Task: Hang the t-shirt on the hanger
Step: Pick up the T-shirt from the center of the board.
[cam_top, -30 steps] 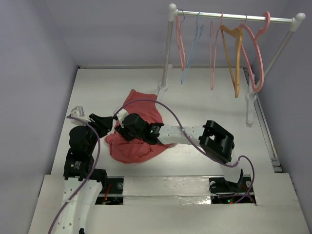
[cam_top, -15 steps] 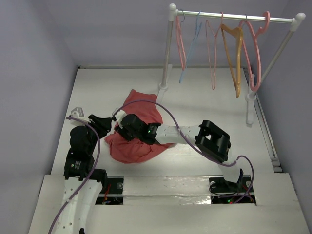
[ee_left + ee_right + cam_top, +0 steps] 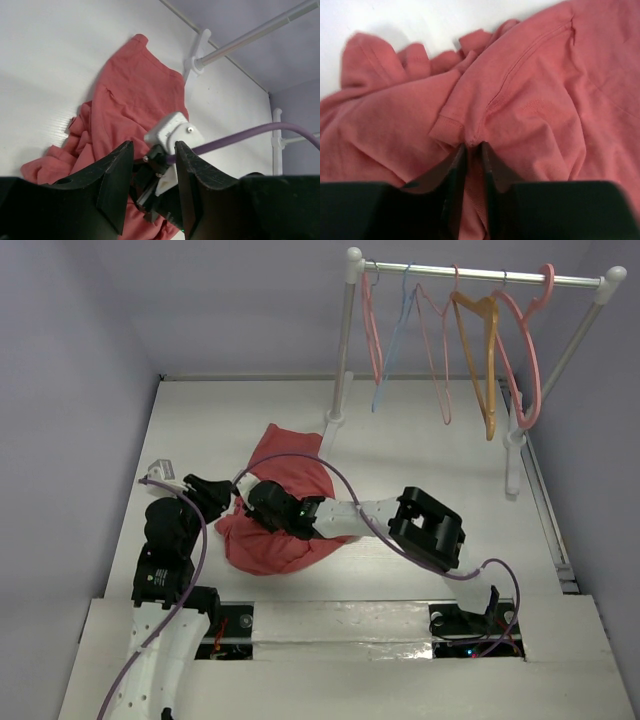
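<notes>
The salmon-red t-shirt [image 3: 290,465] lies crumpled on the white table, left of centre; it also shows in the left wrist view [image 3: 130,95] and fills the right wrist view [image 3: 530,95]. My right gripper [image 3: 250,502] reaches left across the shirt, and in its wrist view [image 3: 472,146] the jaws are shut on a fold of cloth near a sleeve seam. My left gripper [image 3: 222,495] is open and empty at the shirt's left edge, its jaws [image 3: 152,155] spread around the view of the right wrist. The thick pink hanger [image 3: 528,350] hangs at the right end of the rack.
A white rack [image 3: 480,275] stands at the back right with thin pink wire hangers [image 3: 372,330], a blue one [image 3: 395,340] and an orange-tan hanger [image 3: 488,350]. A purple cable [image 3: 340,475] loops over the right arm.
My right arm has lowered onto the shirt and its elbow has drawn in. The thin hangers on the rack swing slightly. The left arm holds still.
</notes>
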Controlling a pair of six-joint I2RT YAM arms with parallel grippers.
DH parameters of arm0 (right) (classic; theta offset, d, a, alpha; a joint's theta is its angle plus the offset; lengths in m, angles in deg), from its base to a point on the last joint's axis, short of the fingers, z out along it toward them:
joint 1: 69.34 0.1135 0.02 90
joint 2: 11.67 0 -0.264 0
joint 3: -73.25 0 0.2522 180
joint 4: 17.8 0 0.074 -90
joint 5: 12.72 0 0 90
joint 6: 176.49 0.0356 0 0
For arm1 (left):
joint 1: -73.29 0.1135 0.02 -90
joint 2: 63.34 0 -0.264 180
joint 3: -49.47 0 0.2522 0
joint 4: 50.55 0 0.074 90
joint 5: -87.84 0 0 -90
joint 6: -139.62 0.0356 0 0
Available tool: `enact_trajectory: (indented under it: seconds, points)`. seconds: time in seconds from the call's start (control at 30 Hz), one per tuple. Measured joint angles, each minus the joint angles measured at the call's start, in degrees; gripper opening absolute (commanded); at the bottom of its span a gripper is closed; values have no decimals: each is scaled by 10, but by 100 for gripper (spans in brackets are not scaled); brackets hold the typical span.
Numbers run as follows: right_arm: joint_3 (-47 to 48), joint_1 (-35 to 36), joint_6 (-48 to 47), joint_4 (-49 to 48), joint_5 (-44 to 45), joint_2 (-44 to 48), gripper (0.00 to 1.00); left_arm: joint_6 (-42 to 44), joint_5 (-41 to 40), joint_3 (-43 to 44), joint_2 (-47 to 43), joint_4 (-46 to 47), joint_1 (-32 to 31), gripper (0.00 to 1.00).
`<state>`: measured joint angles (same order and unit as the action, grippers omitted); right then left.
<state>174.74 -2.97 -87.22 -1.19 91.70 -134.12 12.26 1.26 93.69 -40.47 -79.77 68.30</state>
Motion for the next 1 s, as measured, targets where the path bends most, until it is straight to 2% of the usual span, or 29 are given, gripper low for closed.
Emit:
enact_trajectory:
  seconds: [0.07,0.1,0.3,0.53,0.67,0.77,0.8,0.9,0.93,1.0]
  points:
    - [0,1,1,3,3,-7,5,0,5,0,0,5,-2,35]
    - [0,1,1,2,4,-9,3,0,7,0,0,6,-2,35]
    - [-17,1,13,-7,27,10,1,-1,22,-1,6,20,-2,35]
    - [-62,-11,53,2,69,107,0,-10,73,-25,31,81,-10,30]
    - [-72,-29,88,0,81,172,0,-11,102,-44,45,97,-30,27]
    - [-72,-43,117,1,88,205,0,-11,110,-52,54,110,-67,27]
    - [-72,-47,127,2,90,213,0,-13,110,-54,56,116,-83,28]
    - [-80,-52,153,2,92,229,0,-17,107,-64,64,139,-134,37]
    - [-82,-52,159,4,92,233,0,-19,104,-69,68,146,-149,43]
    - [-86,-53,171,5,92,235,0,-23,96,-80,81,165,-176,47]
